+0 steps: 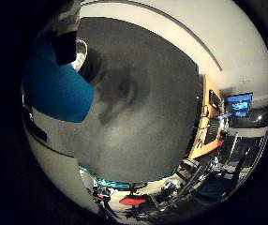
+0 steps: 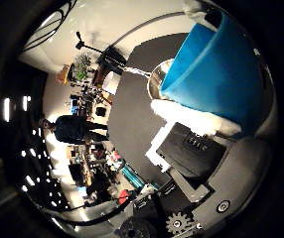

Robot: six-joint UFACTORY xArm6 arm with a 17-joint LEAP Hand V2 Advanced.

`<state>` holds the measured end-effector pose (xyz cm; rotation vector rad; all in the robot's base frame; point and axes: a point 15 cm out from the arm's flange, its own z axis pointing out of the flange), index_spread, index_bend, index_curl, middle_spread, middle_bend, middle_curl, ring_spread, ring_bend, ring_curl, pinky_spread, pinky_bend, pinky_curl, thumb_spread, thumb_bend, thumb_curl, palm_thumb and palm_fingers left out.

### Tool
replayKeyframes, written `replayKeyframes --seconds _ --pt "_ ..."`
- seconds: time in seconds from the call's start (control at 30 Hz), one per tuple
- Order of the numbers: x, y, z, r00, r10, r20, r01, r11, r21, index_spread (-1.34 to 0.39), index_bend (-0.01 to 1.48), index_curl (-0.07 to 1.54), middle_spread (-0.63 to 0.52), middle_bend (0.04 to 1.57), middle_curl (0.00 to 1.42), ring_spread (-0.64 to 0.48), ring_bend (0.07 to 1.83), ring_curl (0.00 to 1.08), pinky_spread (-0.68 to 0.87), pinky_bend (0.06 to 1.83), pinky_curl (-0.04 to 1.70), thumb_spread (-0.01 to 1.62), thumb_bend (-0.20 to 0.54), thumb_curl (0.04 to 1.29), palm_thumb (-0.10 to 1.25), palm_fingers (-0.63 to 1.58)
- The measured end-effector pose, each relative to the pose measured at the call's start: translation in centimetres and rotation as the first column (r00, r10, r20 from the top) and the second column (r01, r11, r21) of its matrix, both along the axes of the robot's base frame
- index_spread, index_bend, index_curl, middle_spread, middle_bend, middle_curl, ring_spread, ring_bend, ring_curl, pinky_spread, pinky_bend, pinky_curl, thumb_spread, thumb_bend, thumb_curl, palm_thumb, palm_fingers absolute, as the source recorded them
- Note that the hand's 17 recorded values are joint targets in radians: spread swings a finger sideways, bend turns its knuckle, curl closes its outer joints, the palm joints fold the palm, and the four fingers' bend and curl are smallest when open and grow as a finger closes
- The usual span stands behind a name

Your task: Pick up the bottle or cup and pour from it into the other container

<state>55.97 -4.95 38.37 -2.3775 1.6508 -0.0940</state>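
Observation:
A blue cup (image 2: 216,74) fills much of the thumb side view, close against the palm. My right hand (image 2: 191,144) is shut on it: a white finger (image 2: 191,119) lies along the cup's side, and a black finger part (image 1: 66,47) sits over the cup (image 1: 54,89) in the little finger side view. Just past the cup stands a shiny metal pan (image 2: 156,82) with a long handle (image 2: 134,72), on the dark grey tabletop (image 1: 143,117). The cup's edge overlaps the pan's rim (image 1: 81,54). I cannot see what is inside either of them.
The dark tabletop (image 2: 127,124) stretches away from the pan, with the cup's and hand's shadow on it. Beyond its edge are pale floor (image 1: 181,28), an orange desk (image 1: 209,122) with a blue screen (image 1: 239,104), and cluttered room furniture (image 2: 87,148).

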Motion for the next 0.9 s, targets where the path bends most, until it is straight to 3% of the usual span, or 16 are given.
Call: replayKeyframes --seconds 0.27,0.57,0.9 --pt "2.1 3.2 1.1 0.996 0.05 0.075 -0.041 0.992 -0.119 -0.65 0.19 1.12 -0.36 0.88 0.98 -0.28 1.2 0.67 -0.43 0.99 0.99 0.69 -0.033 0.63 0.87 1.0" --pt "3.4 7.1 2.6 0.975 0.176 0.132 -0.133 0.95 -0.284 -0.64 0.18 1.1 -0.36 0.87 0.97 -0.29 1.17 0.66 -0.43 1.0 0.96 0.65 -0.033 0.64 0.87 1.03" --pt "4.1 8.2 3.7 0.945 0.308 0.11 -0.211 0.832 -0.514 -0.63 0.18 1.09 -0.36 0.85 0.97 -0.29 1.17 0.65 -0.42 1.01 0.93 0.62 -0.036 0.65 0.86 1.03"
